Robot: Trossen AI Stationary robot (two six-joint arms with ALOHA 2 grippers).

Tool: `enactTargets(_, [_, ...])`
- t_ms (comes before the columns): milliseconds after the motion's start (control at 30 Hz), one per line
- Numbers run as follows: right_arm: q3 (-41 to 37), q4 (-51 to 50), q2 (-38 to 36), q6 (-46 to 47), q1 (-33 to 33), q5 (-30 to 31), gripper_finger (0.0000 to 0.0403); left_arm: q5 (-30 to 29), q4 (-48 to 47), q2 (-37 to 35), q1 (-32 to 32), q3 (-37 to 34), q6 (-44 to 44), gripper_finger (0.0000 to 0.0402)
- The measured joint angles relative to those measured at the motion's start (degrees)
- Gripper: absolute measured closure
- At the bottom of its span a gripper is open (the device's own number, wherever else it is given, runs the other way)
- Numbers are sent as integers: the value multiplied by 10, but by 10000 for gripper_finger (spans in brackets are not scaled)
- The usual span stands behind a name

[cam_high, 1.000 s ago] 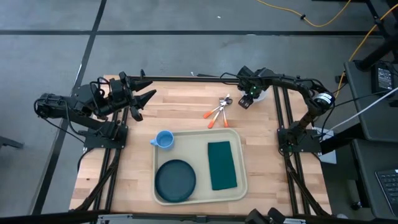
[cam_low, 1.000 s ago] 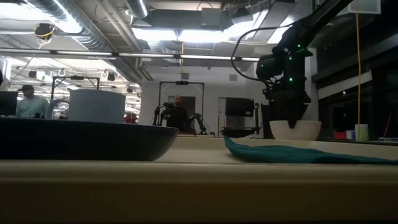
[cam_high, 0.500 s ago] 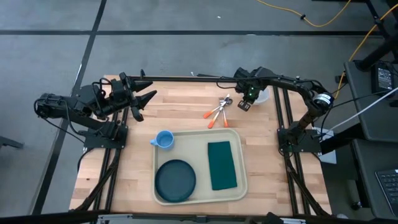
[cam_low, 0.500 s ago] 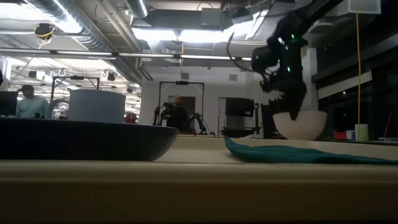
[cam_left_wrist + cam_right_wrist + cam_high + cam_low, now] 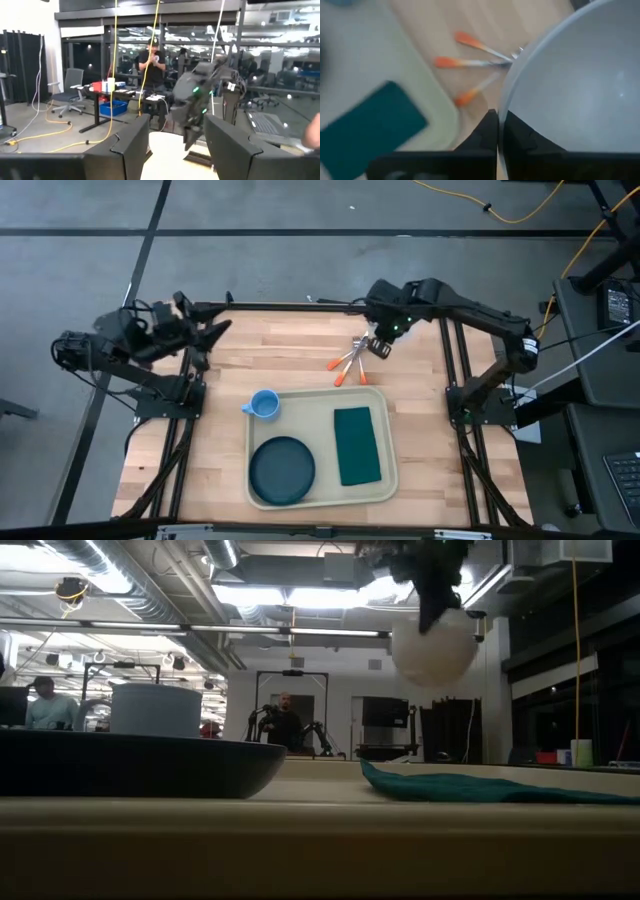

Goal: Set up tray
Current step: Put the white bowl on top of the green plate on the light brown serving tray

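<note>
The tray [image 5: 322, 446], a big cream plastic rectangle with rounded corners and a low rim, sat on the pale wood plank worktop [image 5: 290, 345]. On it were a round dark teal plate [image 5: 282, 470] and a flat green cloth napkin [image 5: 357, 445]. A small blue cup [image 5: 263, 405] stood in the tray's far left corner. Beyond the tray's far edge, the right pincer [image 5: 498, 131] was clamped on the rim of a smooth white bowl [image 5: 570, 85], held up over three orange-handled utensils [image 5: 349, 361]. The left pincer [image 5: 176, 145] was spread apart, well off past the tray's far left corner.
</note>
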Motion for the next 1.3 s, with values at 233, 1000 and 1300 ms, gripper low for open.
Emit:
enactTargets(233, [13,70,3,114,113,-70,392,-17,-118,-84,0,0,-23,217])
enactTargets(1000, [238,161,248,232,321,-169,392,20,-133,-119,0,0,31,217])
enactTargets(1300, [368,115,341,204,327,-164,392,65,-129,-119,0,0,15,217])
